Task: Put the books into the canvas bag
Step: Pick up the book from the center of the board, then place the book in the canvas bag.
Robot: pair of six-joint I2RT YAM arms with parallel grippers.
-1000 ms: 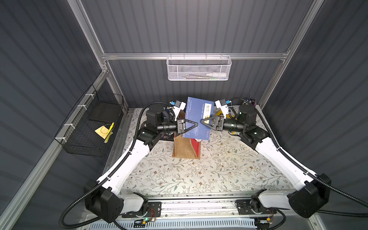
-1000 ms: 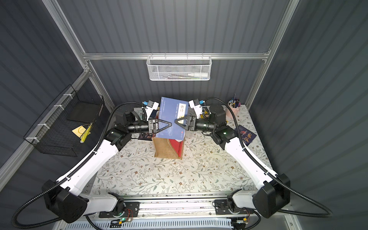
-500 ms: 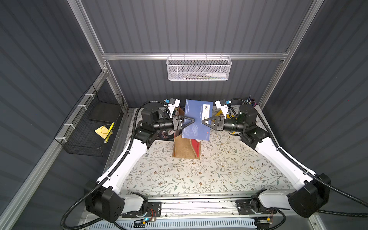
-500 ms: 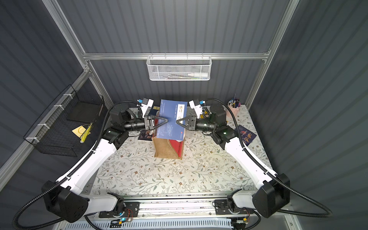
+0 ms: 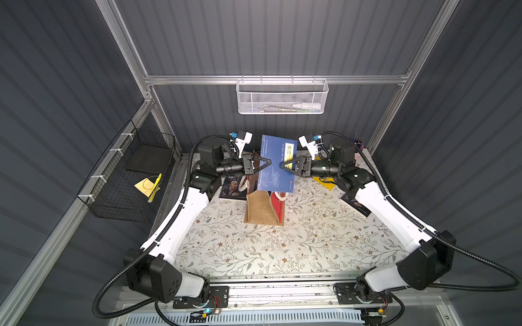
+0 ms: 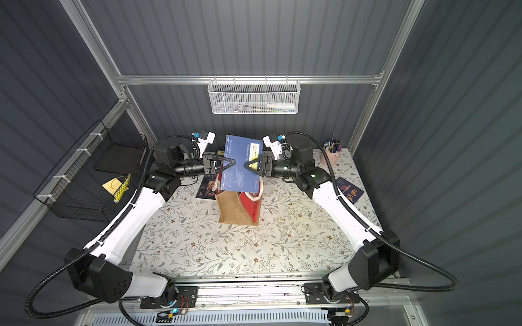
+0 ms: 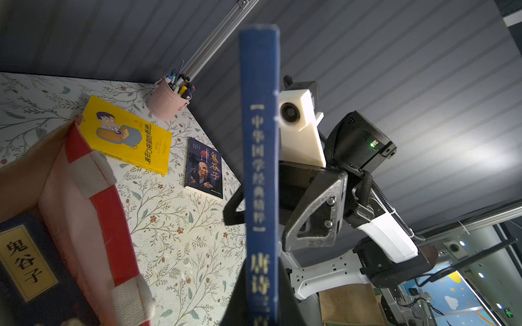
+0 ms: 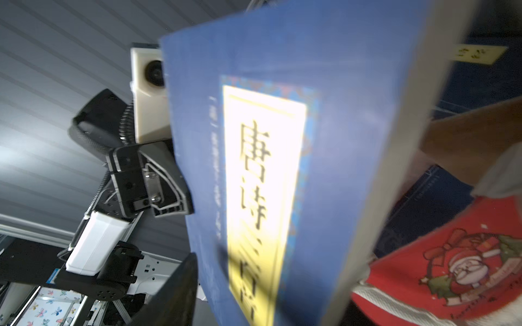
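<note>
A blue book [image 5: 278, 158] with a yellow title label hangs upright over the mouth of the canvas bag [image 5: 261, 210], seen in both top views [image 6: 241, 161]. My left gripper [image 5: 269, 163] is shut on its spine [image 7: 260, 169]. My right gripper [image 5: 283, 165] stands open from the other side, its fingers [image 7: 310, 211] astride the book without pinching it. A navy book [image 7: 25, 268] lies inside the bag [image 7: 99, 203]. On the table lie a yellow book [image 7: 127, 135], a dark portrait book [image 7: 204, 169] and another portrait book [image 5: 233, 189] left of the bag.
A pink pen cup [image 6: 332, 155] stands at the table's back right corner. A black wire basket [image 5: 127, 180] with a yellow sheet hangs on the left wall. A white mesh basket [image 5: 282, 97] hangs on the back rail. A floral cloth [image 5: 254, 248] covers the table.
The blue book went from tilted to nearly upright over the bag. My left gripper let go, drew back a little, then shut on the spine again. My right jaws have parted.
</note>
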